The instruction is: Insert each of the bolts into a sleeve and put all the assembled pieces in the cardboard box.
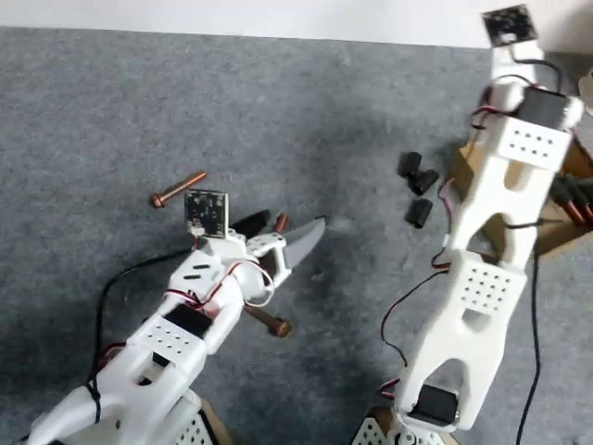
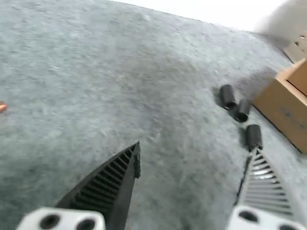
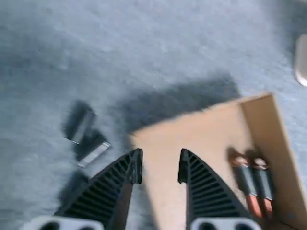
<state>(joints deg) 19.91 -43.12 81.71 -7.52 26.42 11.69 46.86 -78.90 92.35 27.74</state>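
Observation:
Three copper bolts lie near my left arm: one [image 1: 179, 188] beyond it, one [image 1: 270, 323] beside it, and one [image 1: 281, 222] partly hidden by the gripper. Three black sleeves [image 1: 419, 185] lie in a cluster left of the cardboard box [image 1: 559, 239], and show ahead as sleeves [image 2: 242, 110] in the left wrist view. My left gripper [image 1: 298, 243] is open over bare carpet with nothing between its fingers [image 2: 117, 179]. My right gripper [image 3: 160, 160] is open and empty above the box's far left corner. Two assembled pieces [image 3: 252, 184] lie inside the box.
Grey carpet [image 1: 278, 111] covers the table. My right arm [image 1: 491, 250] stretches over the box's left side and hides part of it. A pale object [image 3: 301, 60] lies past the box. A black cable [image 1: 120, 283] trails by the left arm.

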